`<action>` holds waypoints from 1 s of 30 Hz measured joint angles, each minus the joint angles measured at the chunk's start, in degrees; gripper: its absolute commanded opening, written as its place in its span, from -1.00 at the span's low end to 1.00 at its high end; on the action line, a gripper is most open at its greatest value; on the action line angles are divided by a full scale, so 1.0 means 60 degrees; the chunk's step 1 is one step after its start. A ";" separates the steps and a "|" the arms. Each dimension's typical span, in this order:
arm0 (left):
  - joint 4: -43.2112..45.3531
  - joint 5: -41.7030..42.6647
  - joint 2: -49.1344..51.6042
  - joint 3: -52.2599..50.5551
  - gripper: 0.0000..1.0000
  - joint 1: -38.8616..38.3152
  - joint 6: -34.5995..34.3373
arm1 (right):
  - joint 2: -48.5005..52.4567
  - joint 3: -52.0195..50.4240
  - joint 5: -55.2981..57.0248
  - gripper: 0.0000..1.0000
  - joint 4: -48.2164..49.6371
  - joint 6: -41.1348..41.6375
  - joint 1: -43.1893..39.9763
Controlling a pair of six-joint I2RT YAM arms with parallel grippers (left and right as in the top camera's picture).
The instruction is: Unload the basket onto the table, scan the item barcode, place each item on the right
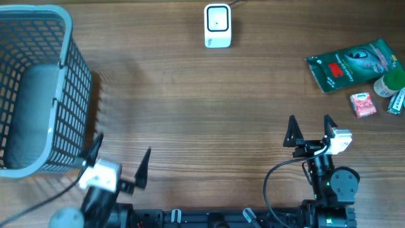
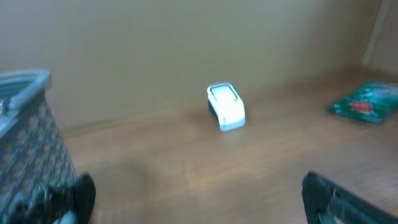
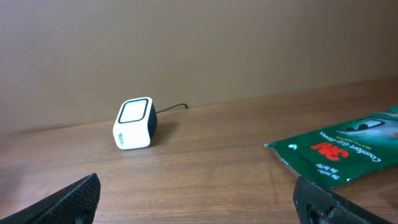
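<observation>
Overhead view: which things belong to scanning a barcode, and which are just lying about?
For the job: scanner; green packet and pink packet, either of which could be the item to scan.
Lying about, as far as I can judge: basket.
</observation>
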 measured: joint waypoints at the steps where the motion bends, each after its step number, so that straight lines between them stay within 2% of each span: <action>1: 0.0630 0.0011 0.0011 -0.0528 1.00 0.0000 0.0000 | 0.0000 0.0000 0.0000 1.00 0.0015 -0.0004 0.0000; 6: 0.4936 0.0004 0.0044 -0.3337 1.00 0.0000 -0.0029 | 0.0000 0.0000 0.0000 0.99 0.0007 0.0000 0.0000; 9: 0.6298 -0.0076 0.0044 -0.4528 1.00 0.0000 -0.0226 | 0.0000 0.0000 0.0004 0.99 0.0011 0.0000 0.0000; 15: 0.6087 -0.0798 0.0044 -0.5213 1.00 0.0062 -0.0663 | 0.0000 0.0000 0.0000 0.99 0.0011 0.0000 0.0000; 19: 0.5370 -0.1075 0.0044 -0.5275 1.00 0.0401 -0.0739 | 0.0000 0.0000 0.0004 0.99 0.0011 0.0000 0.0000; 30: 0.5308 -0.1450 0.0044 -0.5293 1.00 0.0648 -0.0637 | 0.0000 0.0000 0.0000 0.99 0.0011 0.0000 0.0000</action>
